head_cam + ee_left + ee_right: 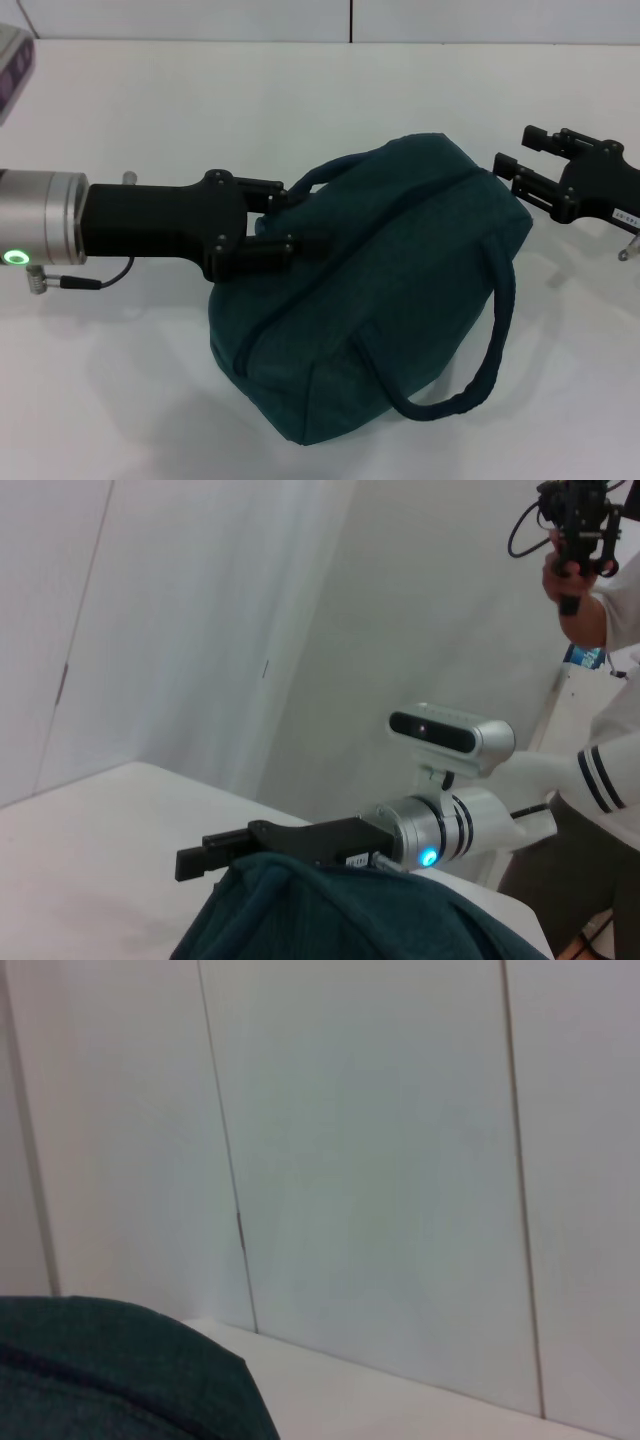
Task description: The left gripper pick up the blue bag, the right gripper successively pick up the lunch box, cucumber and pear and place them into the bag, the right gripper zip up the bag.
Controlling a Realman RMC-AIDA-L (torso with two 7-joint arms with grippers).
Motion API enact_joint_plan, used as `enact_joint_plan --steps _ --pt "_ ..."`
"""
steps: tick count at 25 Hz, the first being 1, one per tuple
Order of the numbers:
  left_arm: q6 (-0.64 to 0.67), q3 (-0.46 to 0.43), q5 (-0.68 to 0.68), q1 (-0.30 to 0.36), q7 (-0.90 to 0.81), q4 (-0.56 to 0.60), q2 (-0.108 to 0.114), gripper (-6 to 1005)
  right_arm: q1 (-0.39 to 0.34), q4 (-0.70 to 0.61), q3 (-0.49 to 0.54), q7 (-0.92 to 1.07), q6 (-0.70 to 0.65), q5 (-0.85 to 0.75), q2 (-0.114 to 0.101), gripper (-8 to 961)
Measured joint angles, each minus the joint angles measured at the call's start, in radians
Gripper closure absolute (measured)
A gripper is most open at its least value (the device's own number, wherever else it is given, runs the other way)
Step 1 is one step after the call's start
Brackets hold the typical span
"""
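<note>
The blue bag sits plump on its side at the middle, dark teal fabric, its top seam running from near left to far right. One loop handle droops toward the near right.

Left gripper reaches in level from the left, fingers partly closed; right gripper hangs at far right, fingers spread

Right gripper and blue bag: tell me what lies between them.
Nothing: in the head view the nearer finger of the open right gripper meets the edge of the blue bag.
</note>
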Motion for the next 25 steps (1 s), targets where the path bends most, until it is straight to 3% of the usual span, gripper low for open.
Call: enact_joint_plan --steps 10,18,23,25 --pt "0.000 -0.010 -0.034 0.012 0.039 0.000 0.000 547 -0.048 -0.012 0.010 -0.002 -0.104 0.083 -0.009 411" --pt "0.012 -0.012 -0.278 0.093 0.160 0.000 -0.001 545 -0.069 -0.023 0.010 0.012 -0.272 0.192 -0.011 409" --pt "0.065 -0.009 -0.313 0.109 0.162 0.000 -0.004 517 -0.050 -0.113 -0.039 0.170 -0.381 0.171 -0.016 408" --pt "0.080 -0.006 -0.313 0.110 0.159 -0.002 -0.010 443 -0.043 -0.180 -0.087 0.245 -0.407 0.152 -0.018 408"
